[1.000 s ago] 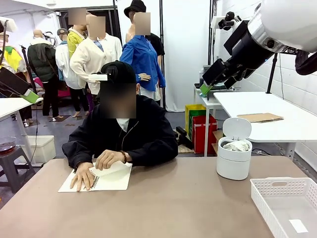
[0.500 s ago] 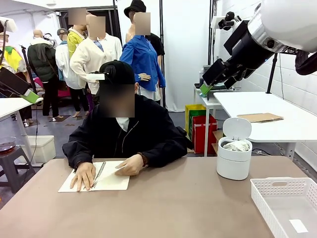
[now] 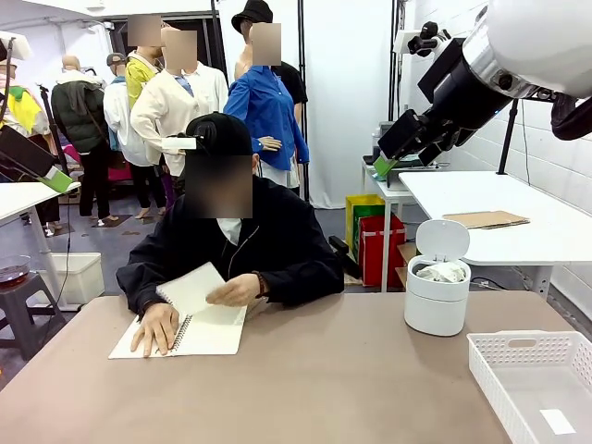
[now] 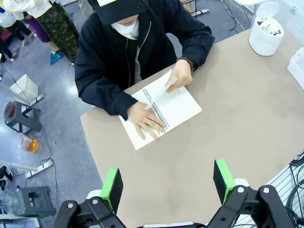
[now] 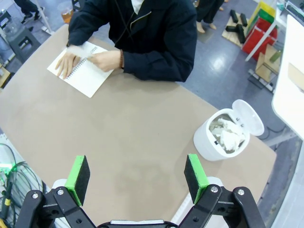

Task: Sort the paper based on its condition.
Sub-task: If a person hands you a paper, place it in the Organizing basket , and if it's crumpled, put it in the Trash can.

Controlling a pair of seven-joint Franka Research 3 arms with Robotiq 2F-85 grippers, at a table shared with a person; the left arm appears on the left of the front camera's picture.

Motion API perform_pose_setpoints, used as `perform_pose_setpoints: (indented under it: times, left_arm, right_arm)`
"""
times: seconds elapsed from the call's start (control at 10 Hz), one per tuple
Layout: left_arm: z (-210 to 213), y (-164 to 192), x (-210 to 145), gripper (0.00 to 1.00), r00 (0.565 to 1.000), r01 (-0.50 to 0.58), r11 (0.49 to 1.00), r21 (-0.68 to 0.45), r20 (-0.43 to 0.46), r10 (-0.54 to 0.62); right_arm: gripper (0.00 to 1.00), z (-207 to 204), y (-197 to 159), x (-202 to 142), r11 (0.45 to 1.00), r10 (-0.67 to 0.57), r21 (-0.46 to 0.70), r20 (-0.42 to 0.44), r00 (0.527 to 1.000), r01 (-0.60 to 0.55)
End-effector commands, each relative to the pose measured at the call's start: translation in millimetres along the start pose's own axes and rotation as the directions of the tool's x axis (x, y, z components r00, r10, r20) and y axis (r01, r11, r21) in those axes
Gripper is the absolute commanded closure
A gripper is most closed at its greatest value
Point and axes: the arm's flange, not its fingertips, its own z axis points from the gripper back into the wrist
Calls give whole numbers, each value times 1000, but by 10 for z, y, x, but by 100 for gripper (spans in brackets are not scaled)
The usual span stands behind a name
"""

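Both pincers gape wide and carry nothing: the left pincer point(image 4: 167, 178) hangs high over the table point(image 4: 247, 109) with its green pads well apart, and the right pincer point(image 5: 136, 166) does the same above the bare middle, touching nothing at all. My read is that the arms are parked up and back to leave the person point(image 3: 231, 250) room to work.

Across the table, one hand point(image 3: 155, 328) presses flat on the notebook point(image 3: 213, 335) to pin it down, while the other hand point(image 3: 236, 289) lifts a page point(image 3: 190, 289) off the spiral, which looks like the start of tearing a sheet free.

Over on the robot's right, the paper point(image 5: 227, 135), crumpled white lumps, sits inside the bin point(image 3: 435, 314), whose lid is tipped up, plainly the spot for wrinkled pieces. Nearer the robot stands a white basket point(image 3: 532, 347), and a small flat slip point(image 3: 558, 422) lies in it. That would suit smooth sheets, I reckon.
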Motion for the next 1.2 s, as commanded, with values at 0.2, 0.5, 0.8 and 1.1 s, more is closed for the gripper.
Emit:
perform_pose_setpoints:
  times: [0.2, 0.5, 0.8, 1.1]
  left_arm:
    - [-2, 5, 0, 0, 1000, -1, 1000, 11, -3, 1]
    - [-2, 5, 0, 0, 1000, -1, 1000, 11, -3, 1]
    - [-2, 5, 0, 0, 1000, -1, 1000, 11, -3, 1]
    - [-2, 5, 0, 0, 1000, -1, 1000, 11, -3, 1]
  right_arm:
    - [0, -8, 2, -4, 1000, -1, 1, -4, 1000, 1]
    - [0, -8, 2, -4, 1000, -1, 1, -4, 1000, 1]
    - [0, -8, 2, -4, 1000, -1, 1, -4, 1000, 1]
    - [0, -8, 2, -4, 1000, -1, 1, -4, 1000, 1]
